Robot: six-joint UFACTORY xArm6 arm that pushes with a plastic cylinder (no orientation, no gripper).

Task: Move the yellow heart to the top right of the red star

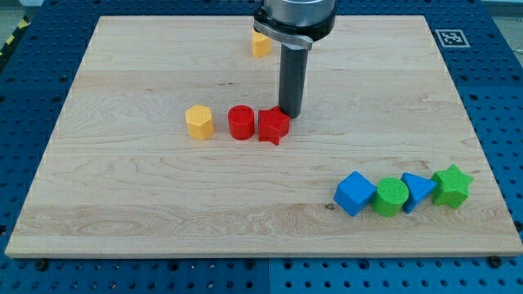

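**Rod tip stands beside the red star, yellow heart far up the board**

The red star (274, 126) lies near the middle of the wooden board (122, 204) and serves as the landmark. The arm's dark rod comes down from the view's top, and its tip (291, 115) rests just above and to the right of the red star, touching it or nearly so; the exact contact cannot be told. The arm carries no fingers at all, only this straight rod, so nothing is gripped.

Just to the left of the red star sits a red cylinder (241, 122), touching it or very close. Further left of the red star, beyond the cylinder, sits a yellow hexagonal block (198, 122), apart from the cylinder.

The yellow heart (261, 44) is well above the red star, slightly to its left, near the board's top edge. It is partly hidden behind the arm's wide grey body, so its shape is hard to make out.

Well below and to the right of the red star, a row of four blocks runs along the board: a blue cube (354, 193), a green cylinder (391, 197), a blue triangular block (417, 191) and a green star (451, 185), each touching or nearly touching its neighbour.
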